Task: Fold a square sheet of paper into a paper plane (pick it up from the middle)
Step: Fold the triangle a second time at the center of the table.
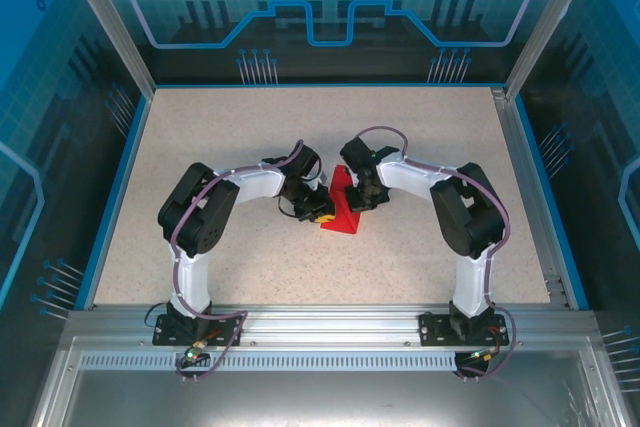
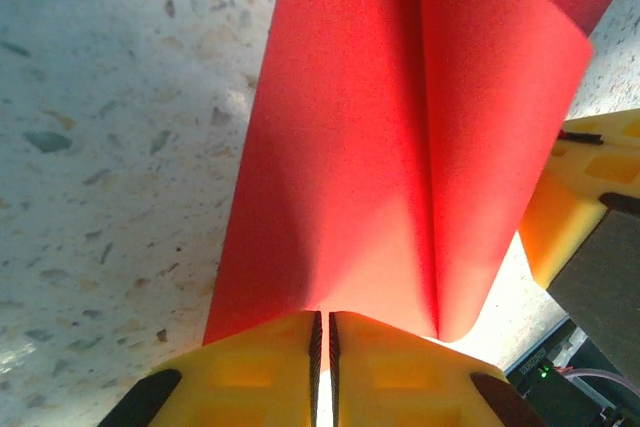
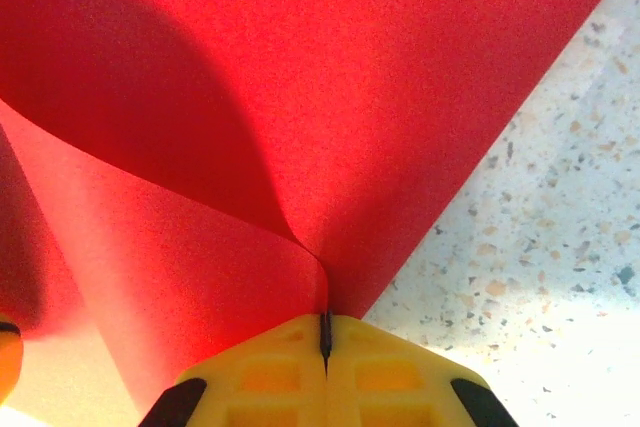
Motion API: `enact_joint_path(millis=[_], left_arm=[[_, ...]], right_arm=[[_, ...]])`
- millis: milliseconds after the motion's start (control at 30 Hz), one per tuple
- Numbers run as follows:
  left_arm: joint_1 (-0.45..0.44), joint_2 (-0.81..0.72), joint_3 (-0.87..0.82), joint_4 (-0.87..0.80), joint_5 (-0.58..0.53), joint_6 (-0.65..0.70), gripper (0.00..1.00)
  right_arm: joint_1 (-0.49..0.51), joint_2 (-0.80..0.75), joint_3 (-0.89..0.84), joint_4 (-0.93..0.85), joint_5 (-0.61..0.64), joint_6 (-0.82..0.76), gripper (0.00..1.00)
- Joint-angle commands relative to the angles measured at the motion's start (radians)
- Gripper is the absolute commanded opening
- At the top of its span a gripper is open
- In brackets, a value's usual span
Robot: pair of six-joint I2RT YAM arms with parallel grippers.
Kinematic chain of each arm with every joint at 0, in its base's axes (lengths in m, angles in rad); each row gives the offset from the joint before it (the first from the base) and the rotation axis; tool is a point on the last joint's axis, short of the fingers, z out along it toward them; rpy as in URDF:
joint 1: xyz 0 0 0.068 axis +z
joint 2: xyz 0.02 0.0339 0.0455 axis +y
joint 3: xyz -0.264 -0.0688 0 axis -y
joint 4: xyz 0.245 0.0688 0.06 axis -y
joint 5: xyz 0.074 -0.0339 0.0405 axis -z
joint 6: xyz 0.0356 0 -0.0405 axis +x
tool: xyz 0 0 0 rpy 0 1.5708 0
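The square sheet of paper [image 1: 340, 219] is bright red and stands bent up in the middle of the table, a pointed wedge from above, so no flat paper plane shows. My left gripper [image 1: 322, 209] is at its left side and my right gripper [image 1: 358, 197] holds its right side. In the left wrist view the sheet [image 2: 380, 127] curves upward with a centre crease, and the left gripper [image 2: 322, 319] is slightly open at its lower edge, pads a little apart. In the right wrist view the right gripper [image 3: 325, 325] is shut tight on a pinched fold of the sheet [image 3: 300, 97].
The speckled tabletop [image 1: 220, 127] is bounded by blue edging and an aluminium frame [image 1: 520, 117]. Both arms bend inward from their bases at the near rail [image 1: 330, 322]. A yellow finger of the right gripper [image 2: 580, 187] shows at the right of the left wrist view.
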Motion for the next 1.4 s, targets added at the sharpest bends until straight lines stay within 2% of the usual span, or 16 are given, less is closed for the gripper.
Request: enact_joint_path(millis=[0,1033,1167,1267,1367], left_arm=[[-0.008,0.024,0.023,-0.025,0.001,0.017,0.13],[-0.006,0.003,0.025,-0.014,-0.019,0.012,0.13],[0.009,-0.050,-0.014,0.053,-0.028,-0.029,0.12],[0.043,-0.082,-0.063,0.176,0.021,-0.107,0.09],[0.065,-0.079,-0.095,0.349,0.087,-0.211,0.00]], right_arm=[[0.014,-0.026,-0.013,0.000,-0.014,0.007,0.04],[0.005,0.033,-0.007,-0.003,0.021,0.010,0.05],[0.005,0.037,-0.019,-0.002,0.024,0.009,0.05],[0.002,0.038,-0.030,0.001,0.026,0.010,0.04],[-0.002,0.040,-0.040,0.008,0.023,0.010,0.04]])
